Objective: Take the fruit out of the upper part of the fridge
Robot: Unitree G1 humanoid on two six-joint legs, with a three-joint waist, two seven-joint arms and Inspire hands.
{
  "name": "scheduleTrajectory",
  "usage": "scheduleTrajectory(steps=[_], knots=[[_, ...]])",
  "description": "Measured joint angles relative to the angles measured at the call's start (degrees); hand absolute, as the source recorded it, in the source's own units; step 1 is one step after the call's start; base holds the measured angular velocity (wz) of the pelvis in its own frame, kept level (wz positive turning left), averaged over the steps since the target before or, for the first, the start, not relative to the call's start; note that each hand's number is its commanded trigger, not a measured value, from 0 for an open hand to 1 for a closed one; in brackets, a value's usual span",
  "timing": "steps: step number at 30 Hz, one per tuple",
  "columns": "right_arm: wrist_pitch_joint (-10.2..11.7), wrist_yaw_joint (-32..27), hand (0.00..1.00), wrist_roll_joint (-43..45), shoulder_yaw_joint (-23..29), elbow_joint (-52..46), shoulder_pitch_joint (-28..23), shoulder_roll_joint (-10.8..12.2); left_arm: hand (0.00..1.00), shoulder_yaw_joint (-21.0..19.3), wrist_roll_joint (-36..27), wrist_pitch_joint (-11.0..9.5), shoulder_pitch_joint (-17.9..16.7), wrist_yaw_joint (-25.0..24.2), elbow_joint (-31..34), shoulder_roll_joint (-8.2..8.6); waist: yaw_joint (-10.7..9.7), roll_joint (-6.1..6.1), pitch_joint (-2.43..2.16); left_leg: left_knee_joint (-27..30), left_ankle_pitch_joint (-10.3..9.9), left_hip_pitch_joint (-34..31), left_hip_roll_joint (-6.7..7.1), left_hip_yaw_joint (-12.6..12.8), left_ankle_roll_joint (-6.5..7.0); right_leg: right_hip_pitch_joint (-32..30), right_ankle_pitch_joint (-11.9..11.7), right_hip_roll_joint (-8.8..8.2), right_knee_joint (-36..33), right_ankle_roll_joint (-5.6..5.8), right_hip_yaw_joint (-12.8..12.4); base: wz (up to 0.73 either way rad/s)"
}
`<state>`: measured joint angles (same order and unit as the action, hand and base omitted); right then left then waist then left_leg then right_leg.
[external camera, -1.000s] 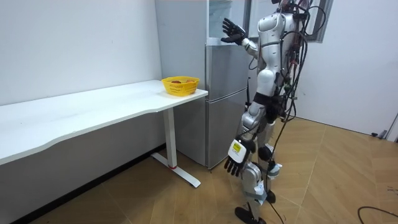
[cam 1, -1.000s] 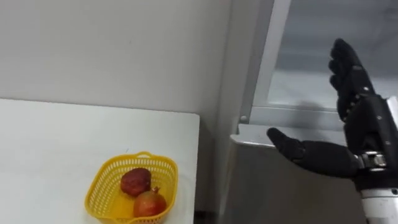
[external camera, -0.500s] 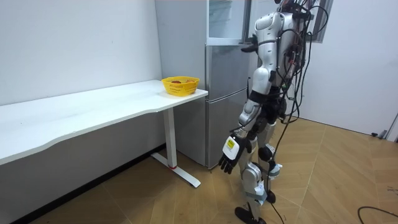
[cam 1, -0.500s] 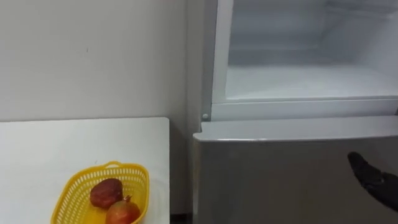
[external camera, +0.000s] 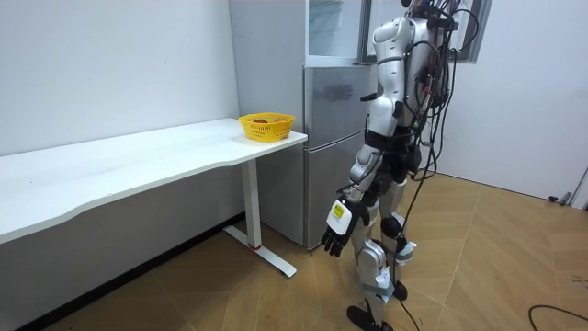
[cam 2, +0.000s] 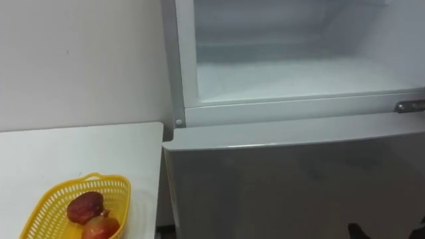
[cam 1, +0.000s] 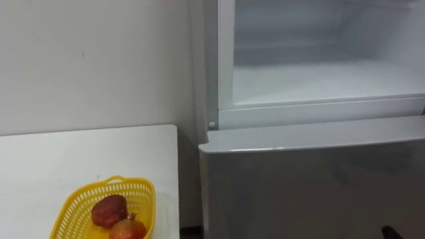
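Before the fridge, in the room view, we see the robot standing upright and close to it, with the long white bench [external camera: 138,161] running off to the room view's left. Its left hand [external camera: 337,232] hangs low beside its thigh, fingers slack and loosely spread, with nothing in them. Of the right hand [cam 2: 356,232] we catch just a dark tip at the bottom edge of the eye views, in front of the flat grey lower fridge door [cam 1: 305,186]. Its fingers stand open, but we cannot tell whether they have anything.

The white-lined upper fridge compartment [cam 1: 319,79] stands open directly above that grey door, its pale shelf floor facing us. We cannot tell from these views which item in it the task means.

To the left, near the bench's corner beside the fridge, sits a yellow plastic mesh basket [cam 1: 143,196]. It holds a dark red wrinkled fruit [cam 1: 109,210] and, touching it on the near side, a rounder reddish-orange fruit [cam 1: 127,230]. A plain white wall [cam 1: 99,60] rises behind the bench.
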<state>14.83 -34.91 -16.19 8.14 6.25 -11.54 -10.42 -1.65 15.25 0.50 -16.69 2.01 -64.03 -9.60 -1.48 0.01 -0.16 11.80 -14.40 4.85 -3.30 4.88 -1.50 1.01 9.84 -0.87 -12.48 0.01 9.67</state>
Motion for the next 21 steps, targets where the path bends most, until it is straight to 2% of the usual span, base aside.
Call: scheduleTrajectory(steps=[5,9,11,15,17,21], knots=[[-0.02,-1.93,0.0,-5.45,-0.12,7.26,-1.19,0.64,0.0,0.12,-0.19,0.36,-1.01,0.32,1.57,0.06,-0.14,-0.15,0.11,0.05,0.0,-0.22,0.09,0.21,0.0,-0.17,0.25,-0.07,-0.05,0.16,-0.13,0.0],[0.01,-2.4,0.0,-18.35,-0.11,14.21,-2.04,0.65,0.0,0.15,-3.29,0.4,-1.93,1.31,2.29,0.34,-0.22,0.04,-0.16,0.06,0.0,0.06,0.05,0.08,0.0,0.17,0.44,-0.05,-0.09,0.07,-0.01,0.02],[-0.07,-2.35,0.0,-23.31,0.28,18.3,-2.05,0.67,0.0,-0.03,-3.31,0.41,-2.17,1.31,2.45,0.62,-0.57,-0.15,-0.03,0.06,0.0,0.08,0.06,-0.24,0.0,0.35,0.44,-0.03,0.07,0.07,0.16,0.08],[-1.35,-3.15,0.0,-34.16,4.96,24.15,-1.99,0.95,0.0,-0.77,-3.38,0.45,-4.36,1.34,4.43,0.96,-2.28,-0.14,0.02,-0.03,0.0,0.18,0.14,-0.34,0.0,0.35,0.9,-0.2,-0.38,0.03,0.39,0.03],[-1.72,-3.78,0.0,-39.2,8.7,26.07,-1.3,0.89,0.0,-1.81,-3.36,0.49,-4.36,1.34,4.41,1.04,-2.92,-0.39,0.12,-0.14,0.0,0.61,0.13,-0.24,0.0,0.15,1.17,-0.14,-0.56,0.03,-0.12,-0.02],[-1.73,-5.1,0.0,-50.17,16.67,27.34,-1.04,-0.15,0.0,-4.75,-3.34,0.36,-4.39,1.19,5.62,1.11,-3.27,-1.36,0.02,-0.18,0.0,0.87,0.08,-0.18,-0.01,0.17,1.49,-0.03,-0.46,-0.07,-0.45,0.0]])
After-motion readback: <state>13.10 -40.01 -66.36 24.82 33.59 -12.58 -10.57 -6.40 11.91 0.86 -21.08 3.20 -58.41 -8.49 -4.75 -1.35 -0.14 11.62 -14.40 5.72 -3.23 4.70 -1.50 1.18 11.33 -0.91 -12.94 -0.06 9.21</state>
